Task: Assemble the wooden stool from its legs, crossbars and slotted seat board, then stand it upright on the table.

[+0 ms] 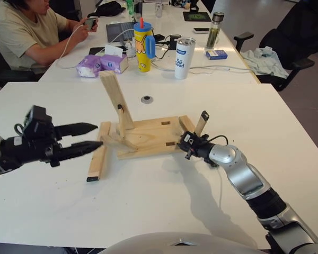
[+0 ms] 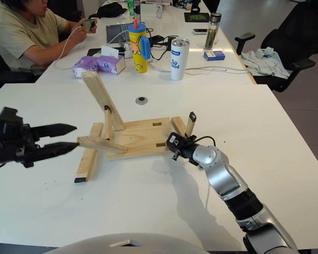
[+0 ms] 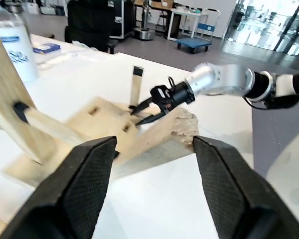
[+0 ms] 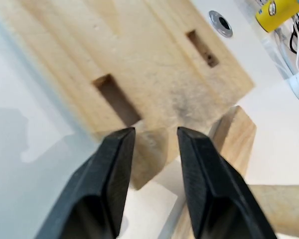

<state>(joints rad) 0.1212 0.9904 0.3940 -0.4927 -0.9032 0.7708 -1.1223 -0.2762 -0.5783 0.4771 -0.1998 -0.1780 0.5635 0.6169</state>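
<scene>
Finding the pale wooden slotted seat board (image 1: 148, 138) lying flat about the middle of the white desk (image 1: 164, 211), rectangular slots facing up. Noting one long pale wooden leg (image 1: 114, 95) rising tilted from the board's left part and leaning toward the desk's far left corner, with a second thick wooden leg (image 2: 100, 143) reaching out from near its foot toward the left edge. Spotting another flat wooden leg (image 1: 99, 156) lying on the desk just beside the board's left end, its dark-tipped end pointing at the near edge. Seeing a short wooden leg with a black cap (image 1: 201, 124) standing nearly upright at the board's right end. Holding the black two-fingered left hand (image 1: 99, 134) open toward the desk's left edge, fingers spread wide and gripping nothing, the second leg's free end lying level with the tips; touching or apart, not possible telling. Holding the right hand (image 4: 154, 133) open too, low at the board's right near corner, fingers parted and clamping nothing, the board's corner just ahead of the tips and the capped short leg just beside. Noticing a small round metal grommet (image 1: 146, 99) set in the desk toward the far edge.
</scene>
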